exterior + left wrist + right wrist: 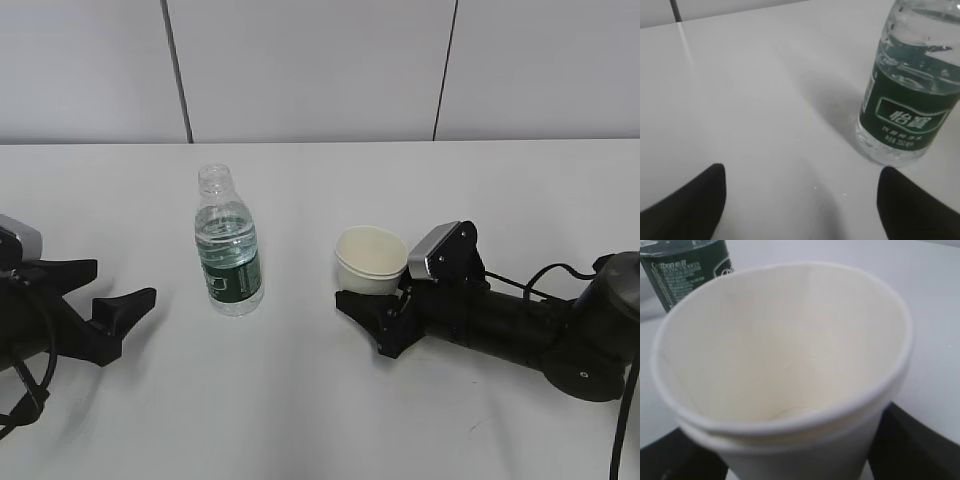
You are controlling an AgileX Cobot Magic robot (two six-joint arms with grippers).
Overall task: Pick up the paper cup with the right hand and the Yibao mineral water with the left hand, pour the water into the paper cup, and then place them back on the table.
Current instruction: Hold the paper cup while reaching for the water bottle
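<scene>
We see the small cream-white tapered paper cup (370, 259) with its rolled rim, dry inside, clenched between the right end effector (372, 303) fingers. The capless clear plastic bottle with dark green label (229, 243) stands upright on the white tabletop (300, 400), just ahead-right of the released, spread left end effector (112, 300)

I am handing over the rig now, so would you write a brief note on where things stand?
Right hand: fingers on either side of the cup; whether it grips is unclear. The cup looks empty and tilted.
Left hand: open, empty, short of the bottle.
The bottle stands upright on the table, uncapped, with water inside.
Done: right hand at cup.
Left: grasp bottle, lift both, pour, set both down.
</scene>
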